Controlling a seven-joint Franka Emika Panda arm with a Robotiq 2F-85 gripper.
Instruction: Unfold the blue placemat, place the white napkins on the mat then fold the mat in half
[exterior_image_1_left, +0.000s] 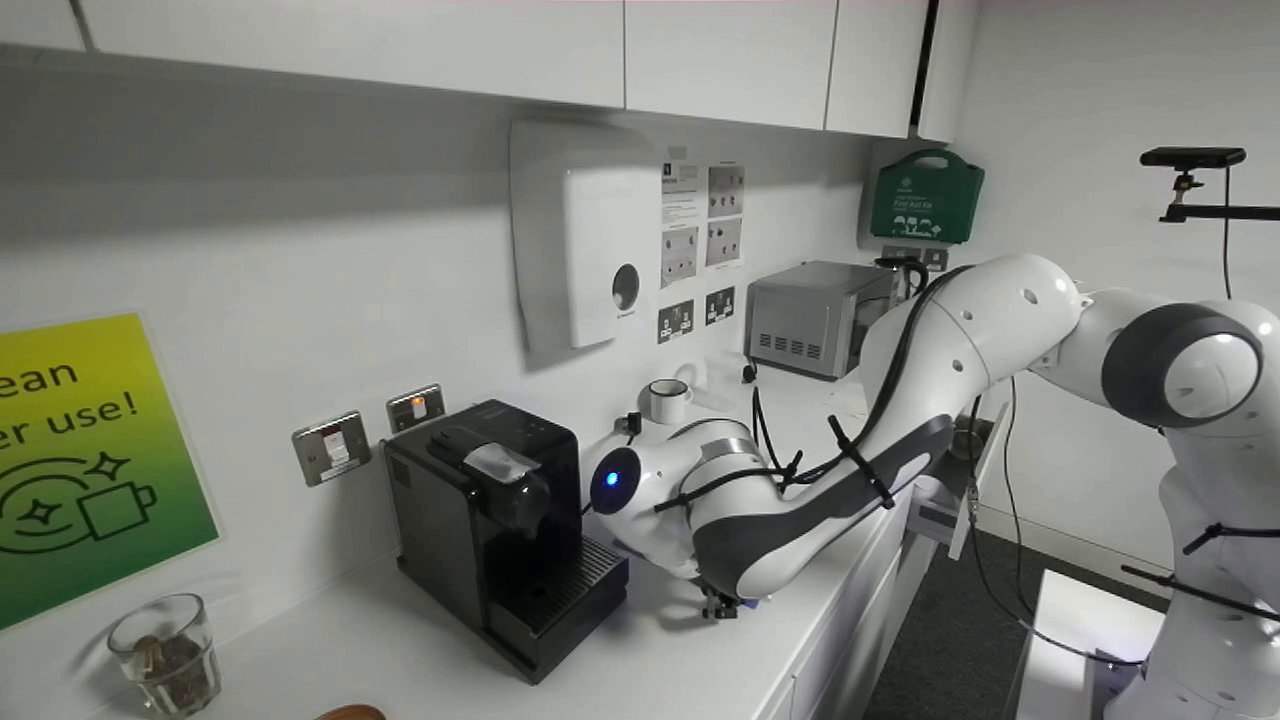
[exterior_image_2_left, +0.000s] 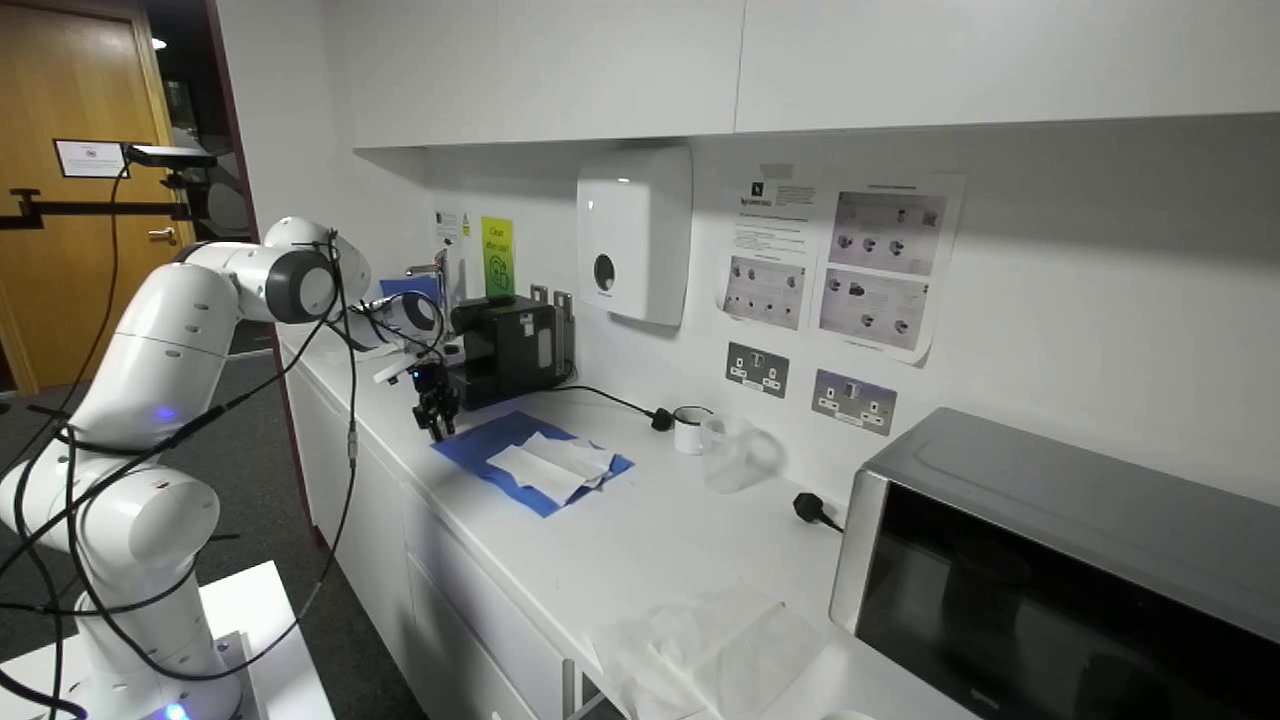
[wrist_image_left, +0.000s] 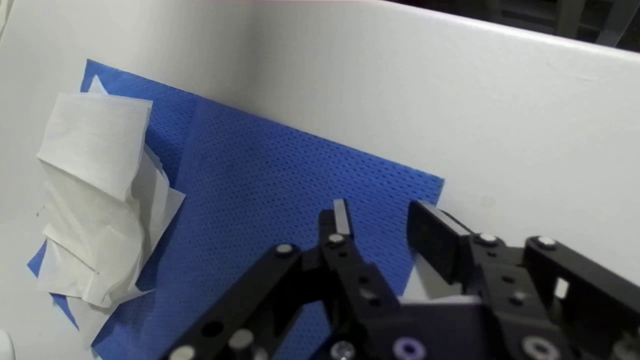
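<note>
Placemat (wrist_image_left: 240, 195) spread out on the worktop (wrist_image_left: 505, 120), near the front edge but not touching it, with white napkins (wrist_image_left: 100, 200) already laid over the end away from the claw (wrist_image_left: 381, 214). Fingertips parted by a moderate gap and, as far as visible, gripping nothing: one above blue, the other across the placemat's bare end border, near its front corner on the coffee machine (exterior_image_2_left: 515, 345) side; contact with the sheet impossible to tell. From there, placemat and napkins both along the worktop's front edge towards the microwave (exterior_image_2_left: 1060, 560), probably the line of the long axis too, though cut off at the wall side in the wrist view. Likely next: pinch that bare border, lift, bring over the napkins in the same direction. Thin, seemingly limp sheet, dimpled all over, with a soft crease short of the napkins. Papery, rumpled white layers on top, spiky at the corners, apparently covering part of the far border; light enough, presumably, to shift if dragged.
</note>
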